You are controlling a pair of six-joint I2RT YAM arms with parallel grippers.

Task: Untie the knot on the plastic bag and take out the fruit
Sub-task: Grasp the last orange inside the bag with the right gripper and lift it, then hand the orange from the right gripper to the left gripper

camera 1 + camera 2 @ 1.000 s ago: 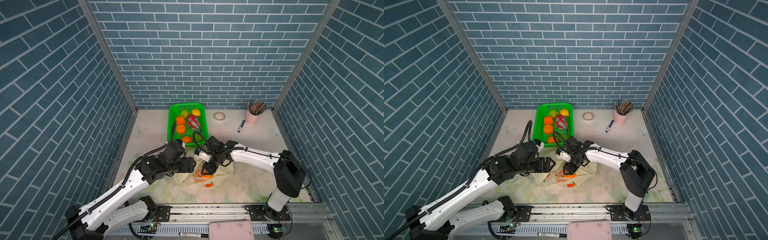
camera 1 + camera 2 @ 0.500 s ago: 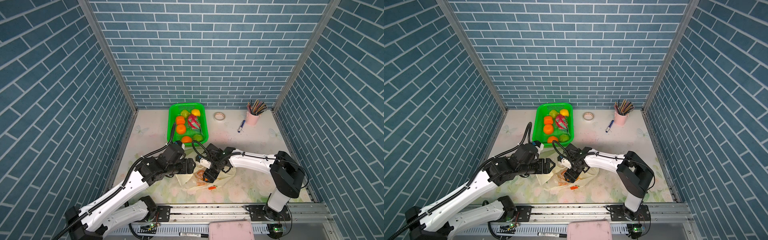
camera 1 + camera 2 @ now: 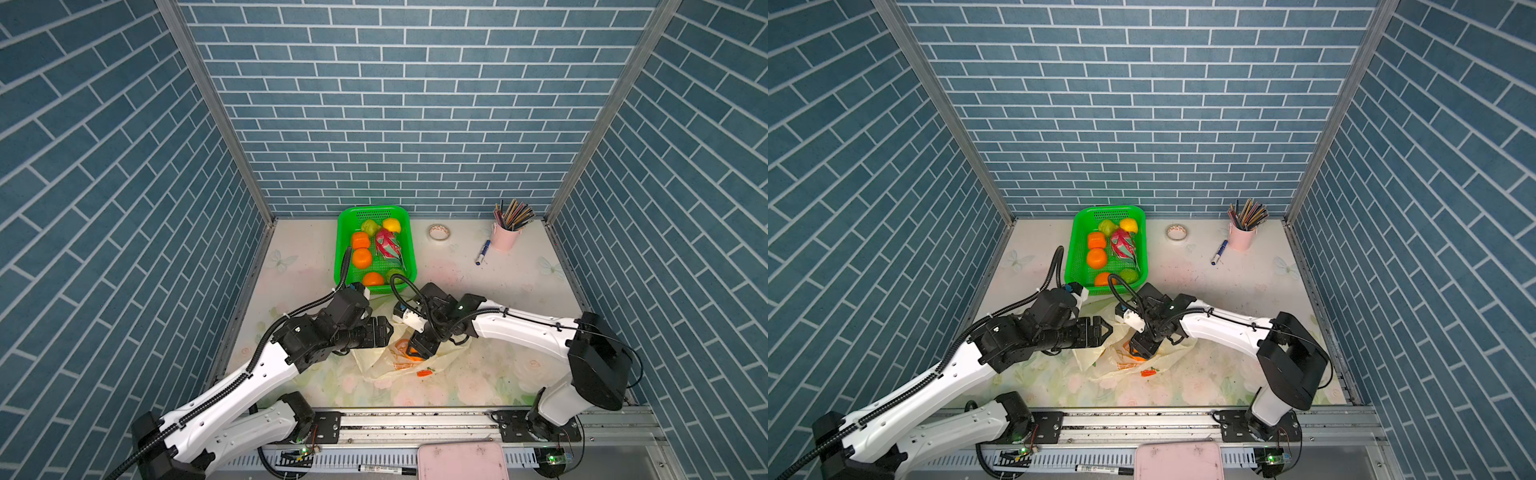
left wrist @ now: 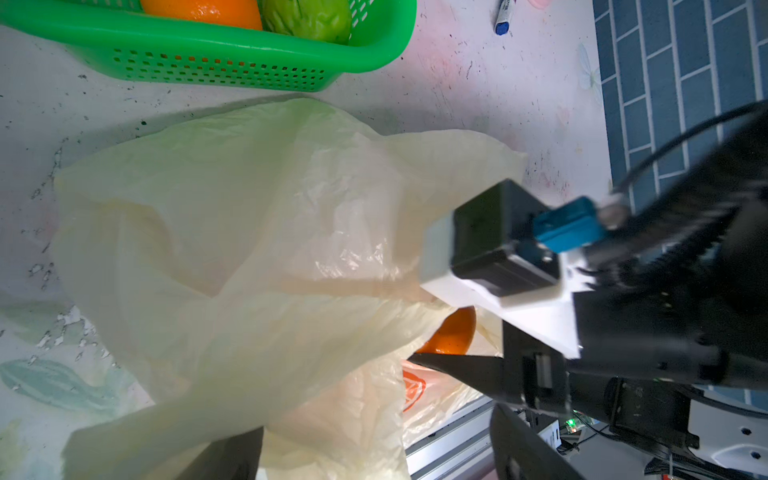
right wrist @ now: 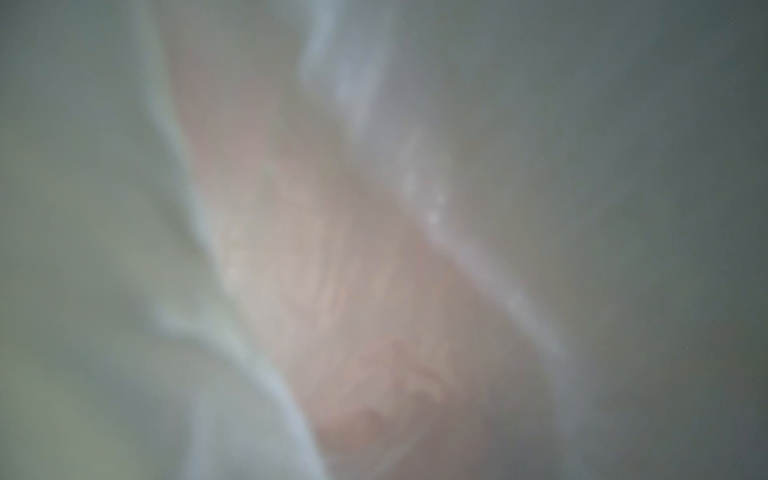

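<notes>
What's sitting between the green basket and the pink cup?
A tape roll nearer the basket, then a pen nearer the cup. Both top views show them.

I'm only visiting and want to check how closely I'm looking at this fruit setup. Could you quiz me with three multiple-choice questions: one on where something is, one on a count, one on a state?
1. Where is the one orange that is outside the green basket?
A) on a wall shelf
B) in the plastic bag
C) in a drawer

2. How many oranges lie in the green basket?
A) one
B) three
C) five

3. How does the pink cup stand?
A) tipped over and empty
B) upside down
C) upright, holding coloured sticks

Answers:
1 B: the left wrist view shows it among the bag's folds.
2 B: both top views show three, beside green, yellow and pink-red fruit.
3 C: its mouth faces up and the sticks fan out of it.
</notes>
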